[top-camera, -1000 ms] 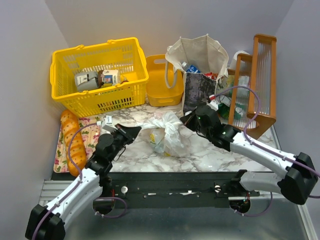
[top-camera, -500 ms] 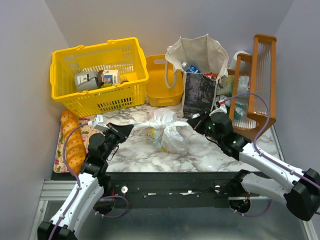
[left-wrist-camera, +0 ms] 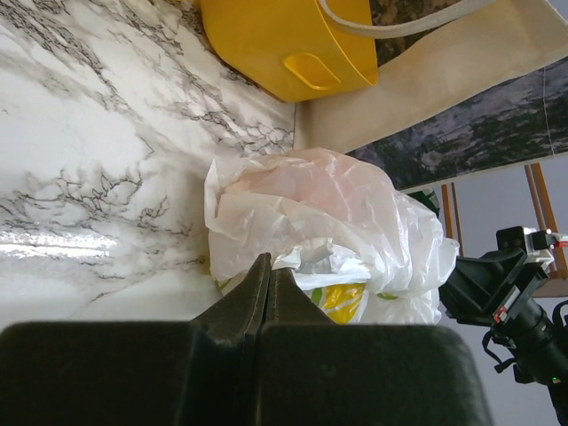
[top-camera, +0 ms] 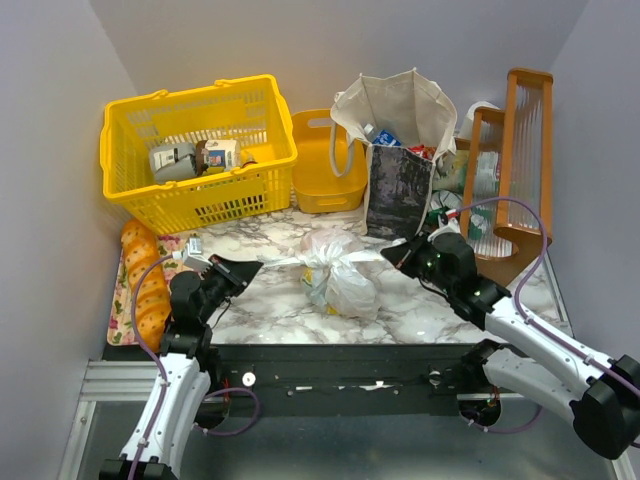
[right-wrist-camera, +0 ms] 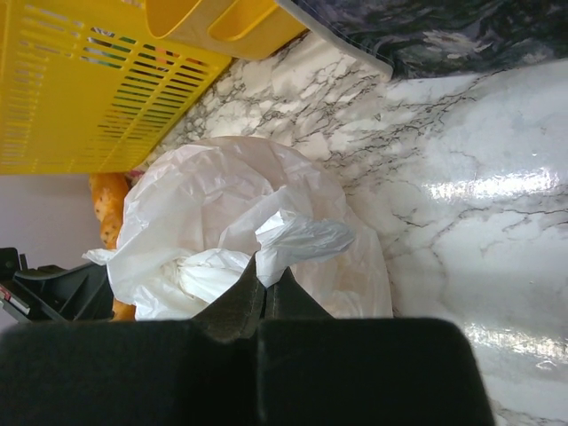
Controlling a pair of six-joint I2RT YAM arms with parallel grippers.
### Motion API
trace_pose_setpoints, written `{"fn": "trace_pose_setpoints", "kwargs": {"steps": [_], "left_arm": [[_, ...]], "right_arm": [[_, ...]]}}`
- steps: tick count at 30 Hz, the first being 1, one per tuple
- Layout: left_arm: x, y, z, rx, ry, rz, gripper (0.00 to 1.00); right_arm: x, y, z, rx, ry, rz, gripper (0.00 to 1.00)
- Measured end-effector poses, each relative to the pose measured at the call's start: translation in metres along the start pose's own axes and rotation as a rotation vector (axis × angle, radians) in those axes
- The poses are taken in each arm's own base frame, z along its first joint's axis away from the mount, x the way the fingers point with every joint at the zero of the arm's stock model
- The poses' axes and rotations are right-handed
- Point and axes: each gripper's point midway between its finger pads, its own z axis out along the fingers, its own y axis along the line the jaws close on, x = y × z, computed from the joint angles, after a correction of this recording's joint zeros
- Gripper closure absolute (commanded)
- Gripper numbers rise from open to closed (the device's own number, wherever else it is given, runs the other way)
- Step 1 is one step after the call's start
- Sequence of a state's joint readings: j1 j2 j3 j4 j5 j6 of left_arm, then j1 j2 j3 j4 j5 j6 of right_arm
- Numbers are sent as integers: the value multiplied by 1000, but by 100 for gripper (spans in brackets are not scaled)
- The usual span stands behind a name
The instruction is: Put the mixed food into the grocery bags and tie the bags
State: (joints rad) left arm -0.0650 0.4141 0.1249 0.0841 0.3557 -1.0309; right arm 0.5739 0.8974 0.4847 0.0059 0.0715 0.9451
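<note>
The white plastic bag (top-camera: pixel 340 275) sits bunched in the middle of the marble table, with its two handle strands stretched sideways. My left gripper (top-camera: pixel 250 266) is shut on the left strand, and in the left wrist view its tips (left-wrist-camera: pixel 269 266) pinch the bag (left-wrist-camera: pixel 311 213). My right gripper (top-camera: pixel 392 255) is shut on the right strand, and in the right wrist view its tips (right-wrist-camera: pixel 264 275) pinch a twisted bag end (right-wrist-camera: pixel 302 240). The bag's contents show partly through the thin plastic. The beige tote (top-camera: pixel 400 130) stands open behind, with food packets (top-camera: pixel 385 137) showing at its top.
A yellow basket (top-camera: pixel 190 150) holding cartons stands at the back left, with a small yellow bin (top-camera: pixel 320 160) beside it. Bread loaves (top-camera: pixel 145 285) lie on a mat at the left edge. A wooden rack (top-camera: pixel 515 160) stands at the right.
Both grippers have pulled outward and toward the near edge, away from each other. The bag's strands have drawn taut and the bag has bunched tighter.
</note>
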Motion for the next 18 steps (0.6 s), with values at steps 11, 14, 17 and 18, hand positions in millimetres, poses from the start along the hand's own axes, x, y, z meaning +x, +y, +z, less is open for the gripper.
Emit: {"fn": "trace_pose_setpoints", "kwargs": {"steps": [11, 14, 17, 18], "left_arm": [[0, 2, -1, -13, 7, 30, 100], [-1, 2, -2, -23, 9, 54, 49], [-33, 23, -4, -156, -117, 109, 1], [-44, 27, -6, -195, -155, 118, 1]], "right_arm": [[-2, -1, -5, -9, -13, -4, 95], [-3, -2, -6, -10, -16, -42, 26], [-19, -27, -5, 78, -71, -119, 10], [-24, -33, -5, 101, -81, -140, 3]]}}
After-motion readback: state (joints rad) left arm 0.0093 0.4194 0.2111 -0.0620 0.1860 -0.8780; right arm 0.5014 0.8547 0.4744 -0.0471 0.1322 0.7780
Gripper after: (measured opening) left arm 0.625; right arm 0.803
